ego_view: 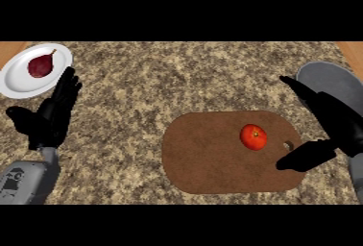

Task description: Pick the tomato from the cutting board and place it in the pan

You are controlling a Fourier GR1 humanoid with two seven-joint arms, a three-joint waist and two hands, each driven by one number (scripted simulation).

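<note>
- The tomato [254, 137] is sitting on the brown cutting board [212, 168] on the desk [177, 77].
- The right hand [333, 129] is spreading open just right of it, holding nothing, near the grey pan [330, 77].
- The left hand [50, 115] is resting open beside a white plate [18, 81] carrying a dark red fruit [40, 65].

Even, soft light; faint shadows; no glare.

you've got tomato [254, 136] on board [212, 168] center-right, pan [332, 81] far right behind it, plate [21, 81] w/ fruit [40, 65] far left.
</note>
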